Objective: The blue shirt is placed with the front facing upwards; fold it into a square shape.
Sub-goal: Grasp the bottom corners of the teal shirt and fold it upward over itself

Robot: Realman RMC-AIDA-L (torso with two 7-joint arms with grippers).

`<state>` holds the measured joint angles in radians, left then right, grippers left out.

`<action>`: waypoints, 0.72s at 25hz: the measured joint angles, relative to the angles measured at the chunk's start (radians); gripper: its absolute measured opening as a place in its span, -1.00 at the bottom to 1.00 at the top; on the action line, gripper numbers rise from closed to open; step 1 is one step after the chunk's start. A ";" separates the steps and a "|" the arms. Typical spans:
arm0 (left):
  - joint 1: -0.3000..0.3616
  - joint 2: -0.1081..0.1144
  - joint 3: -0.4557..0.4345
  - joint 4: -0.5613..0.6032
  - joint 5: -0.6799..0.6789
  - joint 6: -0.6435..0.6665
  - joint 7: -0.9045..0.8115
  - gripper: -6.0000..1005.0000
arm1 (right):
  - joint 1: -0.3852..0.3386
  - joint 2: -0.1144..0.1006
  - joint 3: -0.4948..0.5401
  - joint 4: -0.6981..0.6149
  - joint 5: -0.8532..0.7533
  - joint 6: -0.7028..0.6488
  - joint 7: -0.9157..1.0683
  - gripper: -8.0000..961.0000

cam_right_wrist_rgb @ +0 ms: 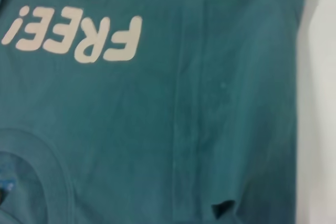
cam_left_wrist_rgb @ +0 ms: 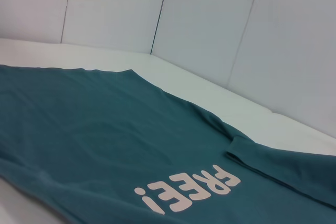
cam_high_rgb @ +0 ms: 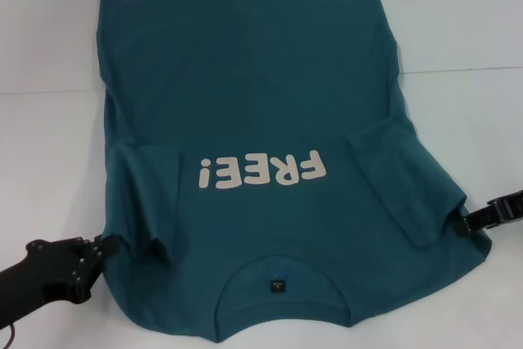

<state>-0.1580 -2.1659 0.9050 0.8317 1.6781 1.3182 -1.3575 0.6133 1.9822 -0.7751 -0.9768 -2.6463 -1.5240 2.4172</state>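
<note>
Two hands, left (cam_high_rgb: 105, 244) and right (cam_high_rgb: 458, 222), low at blue shirt (cam_high_rgb: 253, 112) shoulders.

The robot's left arm reaches in low from the near left corner of the head view, its black left claw (cam_high_rgb: 105, 244) pointing inward toward the middle. On the opposite side, the right arm enters at the right edge, slightly farther out, with the right claw (cam_high_rgb: 459, 222) also aimed inward. Both hands sit low, the left nearly level and the right pointing steeply down.
</note>
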 joint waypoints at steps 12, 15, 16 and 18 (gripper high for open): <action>-0.009 0.000 0.001 -0.005 0.001 0.001 0.001 -0.99 | -0.044 0.019 -0.007 -0.048 -0.009 0.018 -0.041 0.45; -0.009 0.000 0.001 -0.005 0.001 0.001 0.002 -0.99 | -0.047 0.022 -0.006 -0.048 -0.031 0.024 -0.042 0.44; -0.009 0.000 0.001 -0.005 0.001 0.001 0.002 -0.99 | -0.047 0.023 -0.004 -0.048 -0.043 0.026 -0.042 0.44; -0.009 0.000 0.001 -0.005 0.001 0.001 0.002 -0.99 | -0.048 0.027 -0.001 -0.048 -0.062 0.031 -0.042 0.44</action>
<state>-0.1672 -2.1660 0.9061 0.8268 1.6796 1.3192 -1.3560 0.5653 2.0088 -0.7763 -1.0246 -2.7081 -1.4926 2.3755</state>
